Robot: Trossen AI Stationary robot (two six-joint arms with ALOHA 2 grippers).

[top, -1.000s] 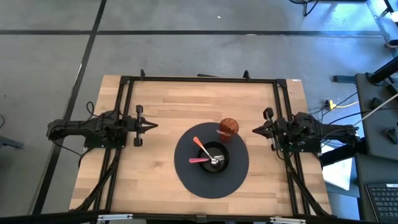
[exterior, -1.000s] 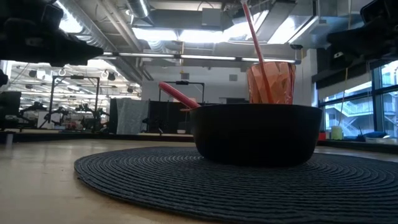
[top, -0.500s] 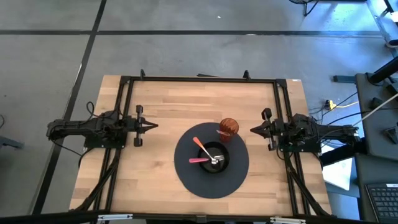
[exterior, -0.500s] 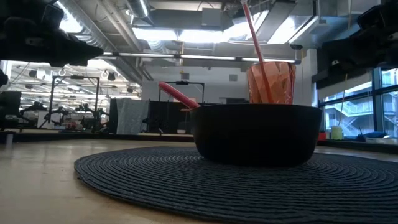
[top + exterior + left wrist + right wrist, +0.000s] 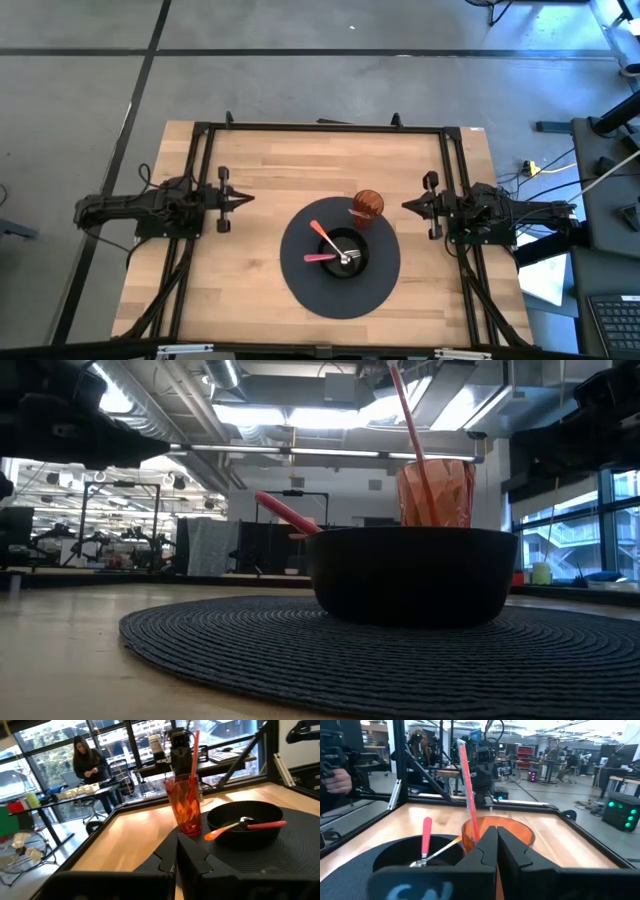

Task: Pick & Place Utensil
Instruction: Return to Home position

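Both pairs of jaws are clenched on nothing. The left gripper [image 5: 244, 199] sits well out to the left of the black bowl [image 5: 415, 575], and the right gripper [image 5: 408, 207] sits well out to its right, past the orange cup [image 5: 367, 205]. Over the last second the right gripper crept a touch nearer the bowl and the left one barely shifted. The utensils never stirred. The pink fork [image 5: 318, 258] and orange spoon [image 5: 322, 233] both lie in the bowl, handles over its rim. To my eye the placing is still to come, and the arms are just setting out.
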